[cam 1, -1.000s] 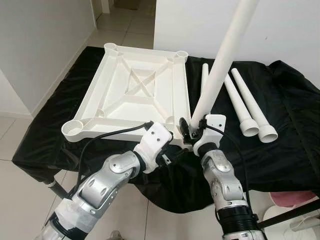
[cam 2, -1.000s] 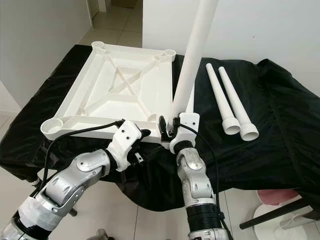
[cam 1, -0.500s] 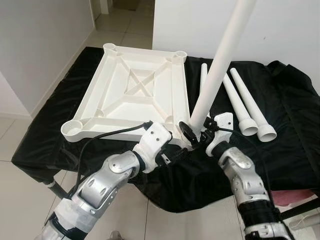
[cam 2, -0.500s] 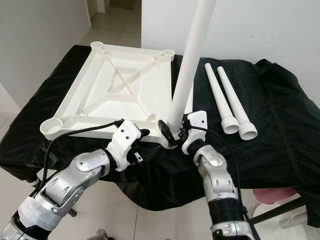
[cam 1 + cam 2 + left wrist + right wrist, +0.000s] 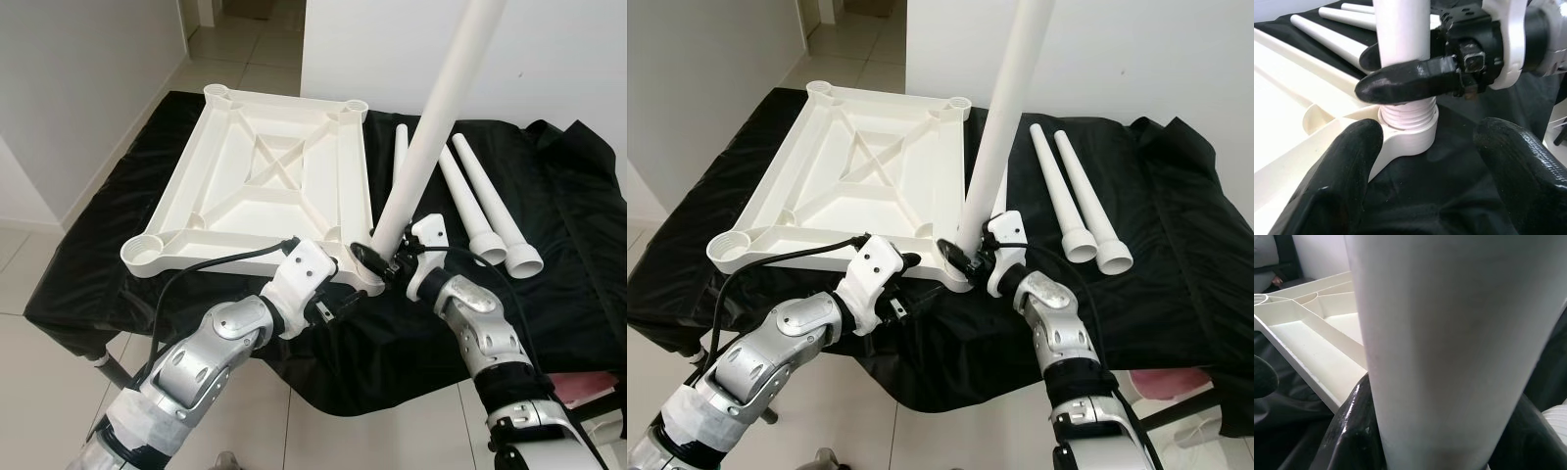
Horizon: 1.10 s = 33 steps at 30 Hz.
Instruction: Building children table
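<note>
My right hand (image 5: 384, 257) is clamped around the base of the upright table leg (image 5: 432, 122), its black fingers (image 5: 1405, 81) pinching the leg just above the threaded end, which sits in the near right corner socket (image 5: 1410, 134) of the upturned white tabletop (image 5: 265, 181). Compared with a second ago, my right forearm has swung out to the right and lies lower, so the wrist has turned about the leg; the leg itself stands at much the same tilt. My left hand (image 5: 338, 294) stays by the tabletop's near edge, fingers spread, gripping nothing. Three spare legs (image 5: 485, 211) lie on the black-draped counter (image 5: 573, 245), right of the tabletop.
</note>
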Motion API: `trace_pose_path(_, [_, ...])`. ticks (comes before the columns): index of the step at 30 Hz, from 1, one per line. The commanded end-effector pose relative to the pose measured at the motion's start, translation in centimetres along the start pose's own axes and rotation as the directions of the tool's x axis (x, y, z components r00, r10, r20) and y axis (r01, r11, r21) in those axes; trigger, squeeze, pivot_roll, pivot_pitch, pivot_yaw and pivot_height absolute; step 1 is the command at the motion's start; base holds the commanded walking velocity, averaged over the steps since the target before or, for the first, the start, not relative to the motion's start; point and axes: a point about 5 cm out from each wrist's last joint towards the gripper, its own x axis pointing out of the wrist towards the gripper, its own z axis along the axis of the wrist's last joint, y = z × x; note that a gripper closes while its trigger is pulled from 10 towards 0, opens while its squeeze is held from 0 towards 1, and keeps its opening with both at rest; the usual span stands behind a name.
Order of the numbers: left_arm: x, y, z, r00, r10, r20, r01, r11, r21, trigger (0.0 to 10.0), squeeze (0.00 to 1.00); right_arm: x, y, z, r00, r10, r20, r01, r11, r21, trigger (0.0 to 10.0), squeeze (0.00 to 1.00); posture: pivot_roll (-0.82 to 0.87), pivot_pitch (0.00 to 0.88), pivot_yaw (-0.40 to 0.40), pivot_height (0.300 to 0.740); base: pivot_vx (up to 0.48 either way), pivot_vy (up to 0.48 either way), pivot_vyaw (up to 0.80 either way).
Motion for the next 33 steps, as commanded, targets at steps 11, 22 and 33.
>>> trace_pose_path(11, [0.0, -0.6, 0.6, 0.996, -0.093, 0.016, 0.093, 0.996, -0.003, 10.0, 0.00, 0.0, -0.5, -1.4, 0.997, -0.039, -0.072, 0.039, 0.999, 0.002, 10.0, 0.00, 0.04, 0.037, -0.064, 0.740, 0.000, 0.000, 0.00])
trace_pose_path(22, [-0.1, -0.5, 0.5, 0.996, -0.085, 0.009, 0.085, 0.996, -0.005, 10.0, 0.00, 0.5, 0.6, -1.4, 0.977, -0.206, -0.047, 0.209, 0.974, 0.083, 10.0, 0.00, 0.04, 0.049, -0.062, 0.740, 0.000, 0.000, 0.00])
trace_pose_path(33, [-0.1, -0.6, 0.5, 0.997, -0.080, 0.008, 0.080, 0.997, -0.009, 10.0, 0.00, 0.5, 2.4, -2.0, 0.914, -0.402, -0.042, 0.404, 0.902, 0.149, 10.0, 0.00, 0.04, 0.048, -0.066, 0.740, 0.000, 0.000, 0.00])
